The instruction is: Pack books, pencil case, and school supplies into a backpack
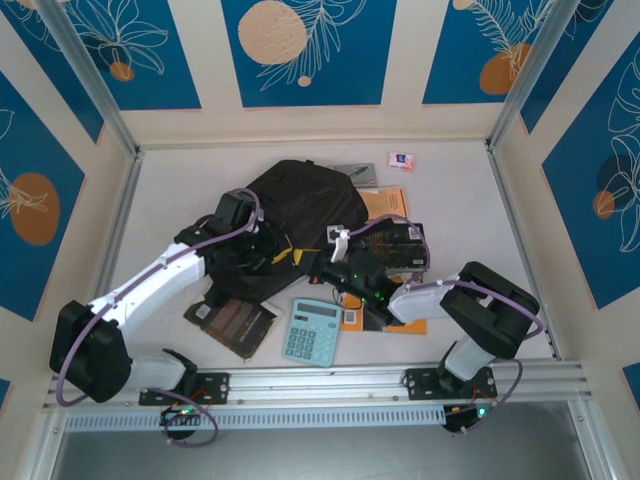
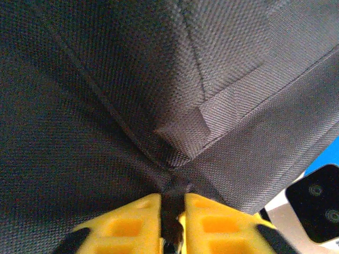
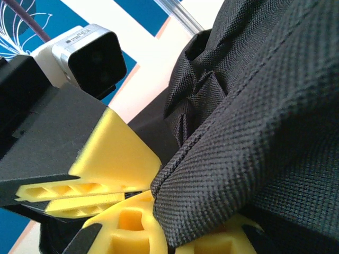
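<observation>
Pinching coarse black backpack (image 1: 300,200) weave (stitched folds) are left end effector (image 2: 172,205) and right end effector (image 3: 170,233).

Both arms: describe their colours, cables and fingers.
The left arm and right arm have white links between bulky black joint housings, each with a purple cable looped along it. Small green lights glow on the right one. The fingers are yellow plastic with hollow rectangular pockets.

Top view bright, even, soft shadows; wrist close-ups dimmer, backpack (image 2: 106,95) weave sharp.
</observation>
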Available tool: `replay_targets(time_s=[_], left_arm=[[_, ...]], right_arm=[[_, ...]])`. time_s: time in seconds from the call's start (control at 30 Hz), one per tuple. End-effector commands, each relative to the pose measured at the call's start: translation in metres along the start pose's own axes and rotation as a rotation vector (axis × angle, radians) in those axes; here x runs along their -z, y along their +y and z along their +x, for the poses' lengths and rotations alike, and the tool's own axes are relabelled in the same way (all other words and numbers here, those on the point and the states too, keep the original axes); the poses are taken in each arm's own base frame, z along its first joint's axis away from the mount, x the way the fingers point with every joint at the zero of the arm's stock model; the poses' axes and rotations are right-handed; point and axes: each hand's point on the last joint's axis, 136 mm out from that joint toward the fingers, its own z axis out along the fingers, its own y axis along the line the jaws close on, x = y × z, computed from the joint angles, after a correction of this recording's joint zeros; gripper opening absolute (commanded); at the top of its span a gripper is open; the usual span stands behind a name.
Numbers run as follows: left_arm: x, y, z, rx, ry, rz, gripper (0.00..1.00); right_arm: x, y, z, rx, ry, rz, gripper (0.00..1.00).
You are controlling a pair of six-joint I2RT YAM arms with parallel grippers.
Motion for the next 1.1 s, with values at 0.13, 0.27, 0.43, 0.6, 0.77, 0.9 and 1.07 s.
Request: replay_targets(time_s=[0.13, 0.27, 0.43, 0.6, 0.77, 0.9, 1.07], left_arm=[[0.001, 0.003, -0.005, -0.048, -0.030, -0.042, 0.00], [0.010, 0.003, -0.005, -0.084, -0.049, -0.052, 0.00], [0.021, 0.005, -0.007, -0.125, -0.081, -0.067, 0.00], [0.016, 0.011, -0.003, -0.125, -0.060, -0.073, 0.00], [0.020, 0.012, -0.002, -0.147, -0.061, -0.085, 0.00], [0.023, 0.013, -0.002, -0.161, -0.061, -0.096, 0.00], [0.026, 0.018, 0.000, -0.171, -0.062, -0.111, 0.00]], right_arm=[[-0.001, 0.011, -0.024, -0.013, -0.073, 0.007, 0.00], [0.002, -0.016, -0.024, -0.138, -0.042, 0.134, 0.18], [0.008, -0.036, -0.024, -0.230, 0.011, 0.228, 0.48], [0.012, -0.060, -0.017, -0.353, 0.066, 0.303, 0.59], [0.004, -0.066, -0.006, -0.428, 0.124, 0.334, 0.43], [-0.006, -0.063, 0.001, -0.461, 0.184, 0.339, 0.46], [-0.015, -0.059, 0.012, -0.500, 0.256, 0.361, 0.55]])
